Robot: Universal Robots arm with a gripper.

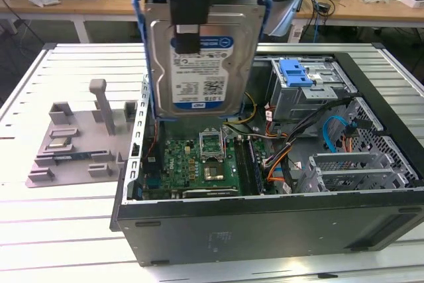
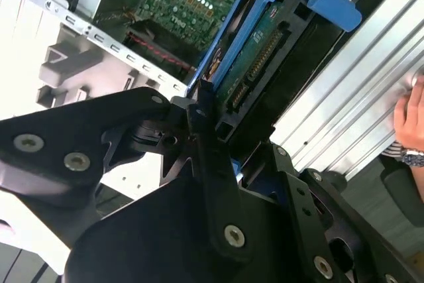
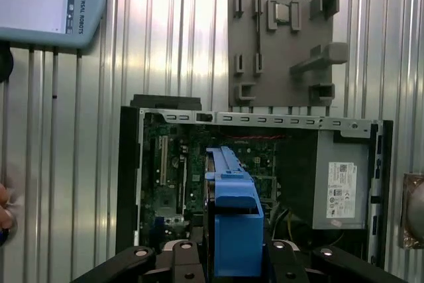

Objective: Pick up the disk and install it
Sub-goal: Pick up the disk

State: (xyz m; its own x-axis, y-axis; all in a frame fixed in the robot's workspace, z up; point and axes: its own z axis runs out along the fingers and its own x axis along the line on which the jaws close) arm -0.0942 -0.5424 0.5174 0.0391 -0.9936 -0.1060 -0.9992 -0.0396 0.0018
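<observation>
In the exterior view, your end effector point(image 1: 187, 38) is clamped on the disk point(image 1: 199, 71), which hangs upright at upper centre above the open case point(image 1: 265, 230). A slip would likely drop it onto the motherboard point(image 1: 199, 157).

In the second wrist view, a hand point(image 2: 411, 117) is near the bench point(image 2: 358, 84).

In the first wrist view, the case holds the board, cables and power supply, and cables could snag the carrier.

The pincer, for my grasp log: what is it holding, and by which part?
The disk, gripped at its upper end, hanging upright over the computer case.
</observation>
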